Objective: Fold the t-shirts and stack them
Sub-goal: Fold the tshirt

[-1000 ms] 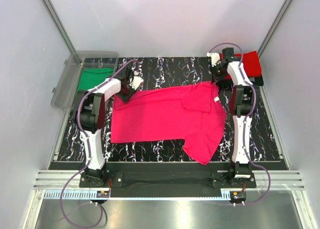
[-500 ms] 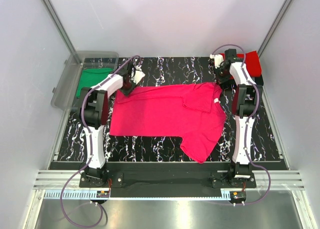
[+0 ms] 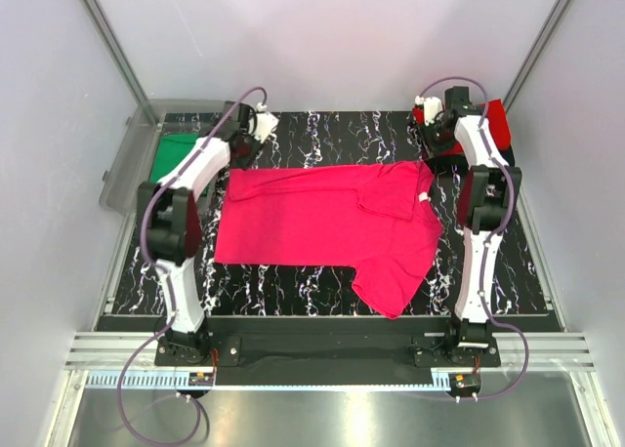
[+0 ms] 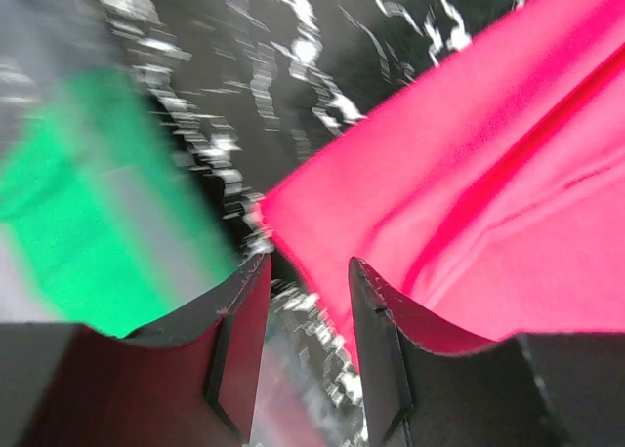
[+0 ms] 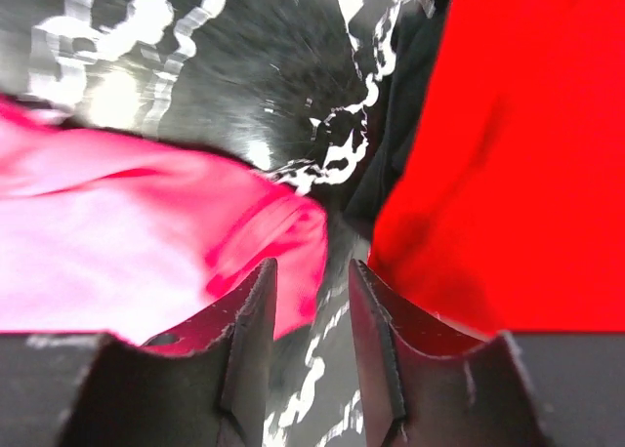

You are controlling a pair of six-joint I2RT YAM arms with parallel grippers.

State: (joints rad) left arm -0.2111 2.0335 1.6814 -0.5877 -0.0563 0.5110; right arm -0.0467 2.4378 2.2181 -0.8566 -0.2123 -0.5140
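The magenta-pink t-shirt (image 3: 322, 223) lies spread flat on the black marbled table (image 3: 332, 135), white neck label (image 3: 423, 198) at its right. My left gripper (image 3: 237, 152) is open and empty just beyond the shirt's far left corner; the left wrist view shows the gripper (image 4: 305, 281) with pink cloth (image 4: 488, 193) to its right. My right gripper (image 3: 437, 146) is open and empty at the far right corner; the right wrist view shows the gripper (image 5: 312, 281) between pink cloth (image 5: 146, 242) and the red t-shirt (image 5: 518, 154). The red t-shirt (image 3: 496, 125) lies folded at the back right. The green t-shirt (image 3: 171, 154) lies in the bin.
A clear plastic bin (image 3: 127, 169) stands on the table's back left corner and holds the green shirt (image 4: 88, 223). A dark cloth (image 3: 503, 159) lies under the red shirt. White walls with metal posts close in the back and sides.
Both grippers let go of the pink shirt's far edge and drew back from it. The shirt has settled flat, pulled a little farther back.
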